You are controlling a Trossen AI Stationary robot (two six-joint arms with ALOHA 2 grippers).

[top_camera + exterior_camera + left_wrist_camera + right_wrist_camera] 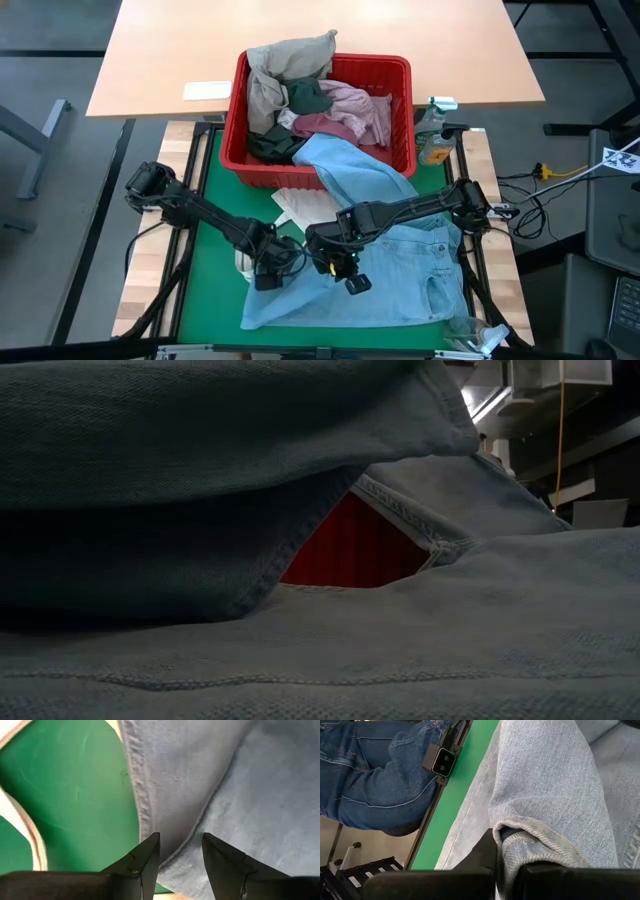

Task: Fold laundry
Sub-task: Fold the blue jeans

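Observation:
Light blue jeans [400, 270] lie spread on the green mat [215, 270]; one leg runs up toward the red basket [395, 75], which holds more laundry. My right gripper [352, 280] [507, 870] is shut on a bunched, hemmed part of the jeans, raised above the mat. My left gripper [268, 278] [181, 865] points down, open, over the jeans' left seamed edge [137, 795], with a fold of denim running under the gap between its fingers. In the low view the jeans [200, 480] fill most of the picture. My right gripper pinches a folded bunch of denim at a stitched hem [540, 832] between its two fingers, several layers thick. The fingers slant downward. The cloth drapes slack away from them down onto the rest of the jeans. Of my left gripper, I cannot tell whether its fingertips [145, 860] touch the denim.
The basket stands at the mat's far edge against a wooden table [180, 50]. A white tote bag [300, 205] lies partly under the jeans. A spray bottle [435, 135] stands right of the basket. A person's legs in dark jeans [370, 770] show beyond the table's near edge.

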